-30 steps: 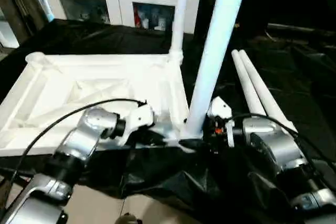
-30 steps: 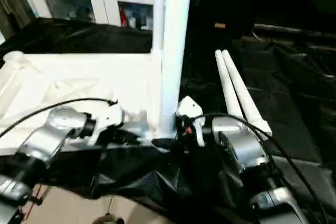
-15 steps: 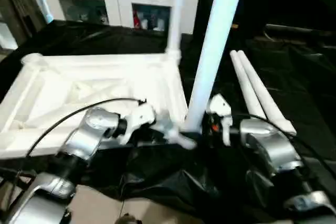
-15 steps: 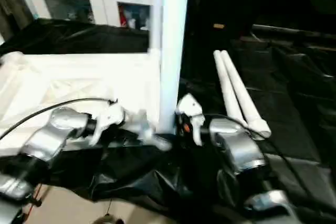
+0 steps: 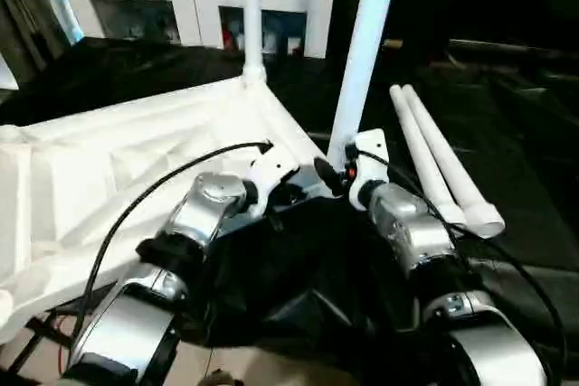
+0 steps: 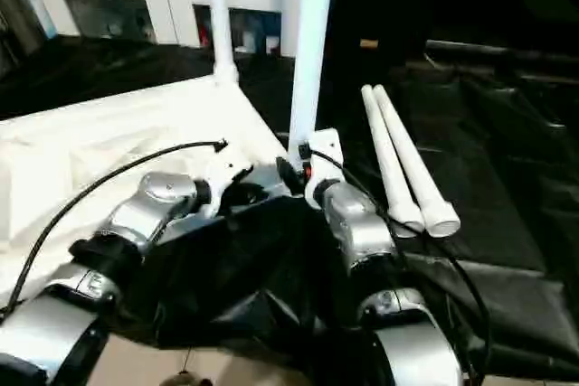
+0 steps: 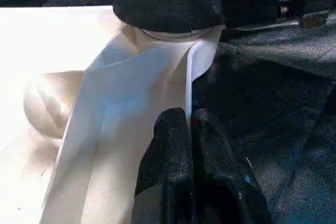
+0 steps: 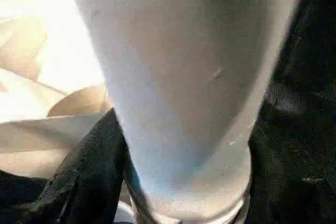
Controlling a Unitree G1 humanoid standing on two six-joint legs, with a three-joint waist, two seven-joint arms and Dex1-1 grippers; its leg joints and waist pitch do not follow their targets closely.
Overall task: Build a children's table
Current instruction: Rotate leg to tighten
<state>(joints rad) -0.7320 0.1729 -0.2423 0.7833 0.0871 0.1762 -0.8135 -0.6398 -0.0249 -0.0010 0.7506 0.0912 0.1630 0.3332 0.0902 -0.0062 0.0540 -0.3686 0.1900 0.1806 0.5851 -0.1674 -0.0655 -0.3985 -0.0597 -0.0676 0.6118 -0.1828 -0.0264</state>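
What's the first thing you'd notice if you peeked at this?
A big white tabletop lies upside down on black sheeting, with two legs already sticking straight up: a near leg and a far leg at its right corners. The right gripper sits at the near leg's base, and two spare legs lie further right.

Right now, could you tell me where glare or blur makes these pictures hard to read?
Left wrist view: the tabletop is washed out to plain white, its ribs lost. Right wrist view: the upright leg sits so close that it looks soft. Left eye view: the cabinet at the back is hazy, its contents unreadable.
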